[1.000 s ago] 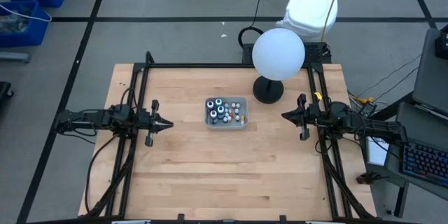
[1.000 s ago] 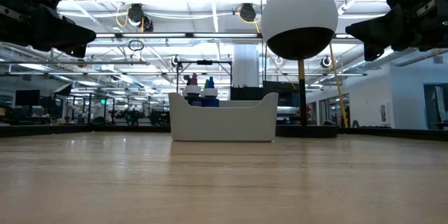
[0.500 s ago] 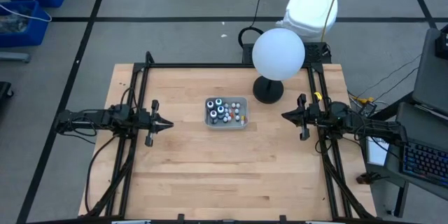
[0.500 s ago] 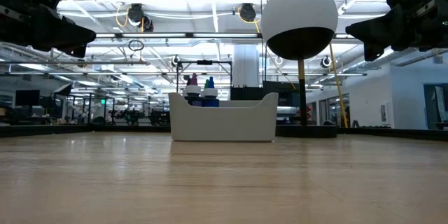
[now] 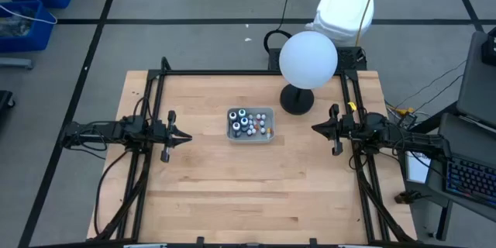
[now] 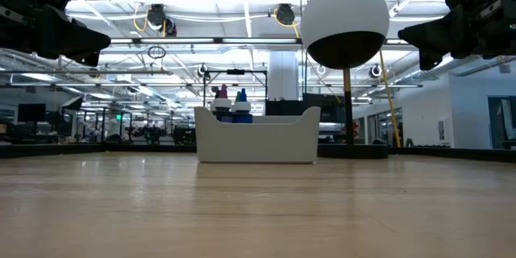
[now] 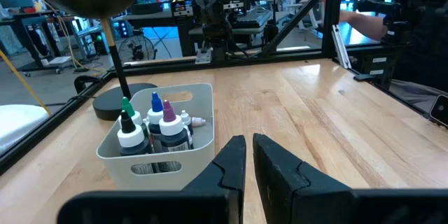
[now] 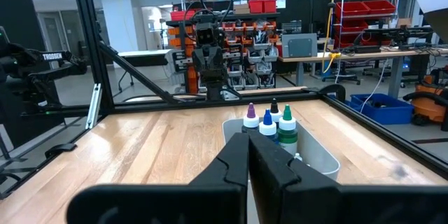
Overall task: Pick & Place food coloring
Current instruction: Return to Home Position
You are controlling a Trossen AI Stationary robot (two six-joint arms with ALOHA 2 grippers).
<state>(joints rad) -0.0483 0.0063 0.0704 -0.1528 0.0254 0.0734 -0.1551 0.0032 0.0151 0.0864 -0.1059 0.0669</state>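
The food coloring (image 5: 248,122) is several tiny bottles standing in a small grey tray (image 5: 269,136) at the middle of the wooden table. In the left wrist view the bottles (image 7: 155,127) show black, green, blue and purple tips. My left gripper (image 5: 188,136) hovers level above the table, left of the tray and pointing at it. Its fingers (image 7: 234,164) are all but together, with nothing between them. My right gripper (image 5: 314,128) hovers level on the tray's right, shut and empty, and faces the bottles (image 8: 269,126).
A large white globe (image 5: 308,60) on a black stand (image 5: 296,99) rises just beyond the tray, toward the far right. Black frame rails (image 5: 232,73) run along the table's far, left and right sides. Bare wood (image 5: 248,194) lies between the tray and the near edge.
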